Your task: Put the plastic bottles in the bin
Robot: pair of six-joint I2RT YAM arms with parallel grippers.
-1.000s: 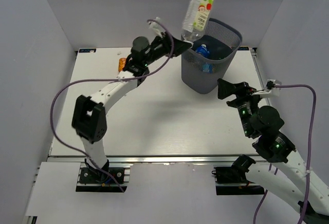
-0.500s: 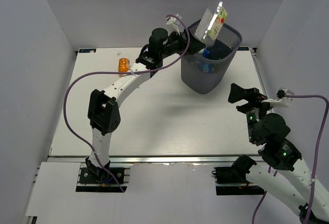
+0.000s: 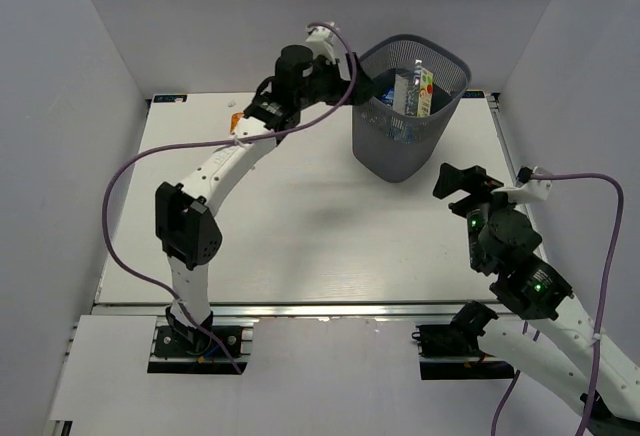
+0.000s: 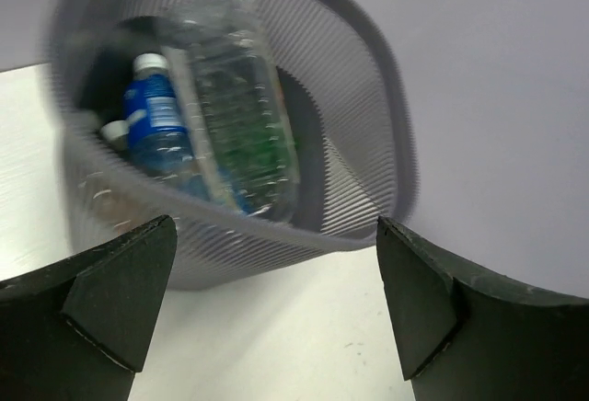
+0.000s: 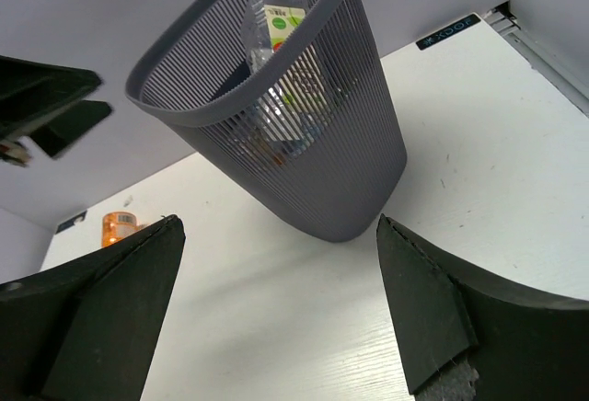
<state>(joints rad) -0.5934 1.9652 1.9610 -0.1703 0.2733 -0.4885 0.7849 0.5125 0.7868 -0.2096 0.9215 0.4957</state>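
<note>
The dark grey mesh bin (image 3: 392, 156) stands at the back of the table. A squarish clear bottle with a colourful label (image 3: 414, 90) lies loose inside it, leaning on the far wall. My left gripper (image 3: 350, 83) hovers open and empty just outside the bin's left rim. In the left wrist view its fingers (image 4: 276, 235) frame the bin (image 4: 368, 79), with the clear bottle (image 4: 235, 107) and a blue-labelled bottle (image 4: 155, 125) inside. An orange bottle (image 3: 237, 122) lies on the table, half hidden behind the left arm. My right gripper (image 3: 462, 182) is open and empty to the bin's right.
The right wrist view shows the bin (image 5: 322, 162) straight ahead, the orange bottle (image 5: 120, 227) far left on the white table (image 5: 276, 327), and the left gripper (image 5: 46, 107) beside the rim. Grey walls enclose the table on three sides.
The left gripper opened over the bin and let go of the labelled bottle, which dropped inside. The left arm then drew back a little to the left. The right arm shifted slightly.
</note>
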